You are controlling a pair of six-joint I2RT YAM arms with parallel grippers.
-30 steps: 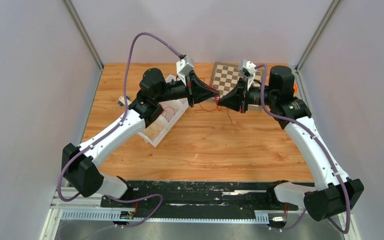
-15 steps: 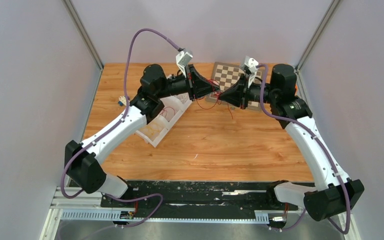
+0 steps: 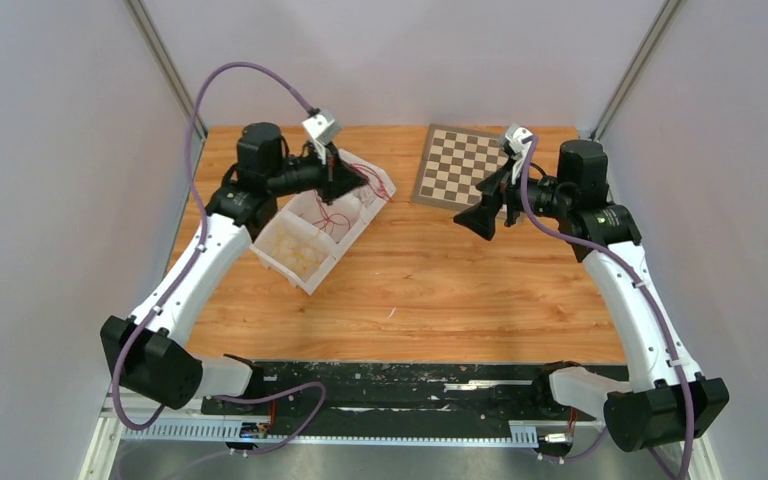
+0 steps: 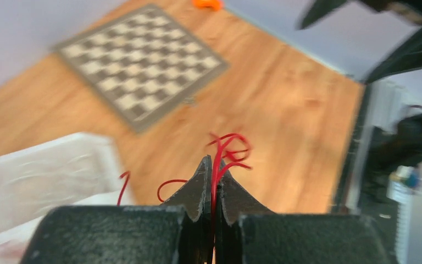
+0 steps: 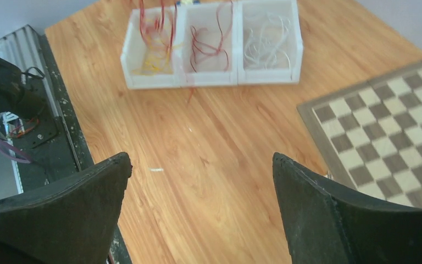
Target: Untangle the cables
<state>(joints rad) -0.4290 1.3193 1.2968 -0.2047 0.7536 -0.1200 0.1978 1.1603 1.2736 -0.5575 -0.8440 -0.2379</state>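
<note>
My left gripper (image 3: 337, 184) hangs over the far end of the white three-part bin (image 3: 305, 280), shut on a bunch of thin red cables (image 3: 364, 180). In the left wrist view the red cables (image 4: 228, 150) stick out in loops from between the closed fingertips (image 4: 203, 175). My right gripper (image 3: 480, 214) stands open over bare wood beside the chessboard, nothing between its fingers (image 5: 307, 192). In the right wrist view the bin (image 5: 211, 78) holds yellow cables (image 5: 149, 65) with red strands hanging over them, dark red cables (image 5: 209, 44) in the middle part, and white cables (image 5: 266, 47).
A chessboard mat (image 3: 460, 165) lies at the back of the wooden table (image 3: 430, 290), right of the bin. A small orange item (image 4: 207, 4) sits by the right wall. One red strand (image 5: 189, 94) droops over the bin's front wall. Black rails run along the near edge.
The right gripper opened, let go of the red cables and drew back to the right. The left arm swung left with the cables, from beside the chessboard to above the bin.
</note>
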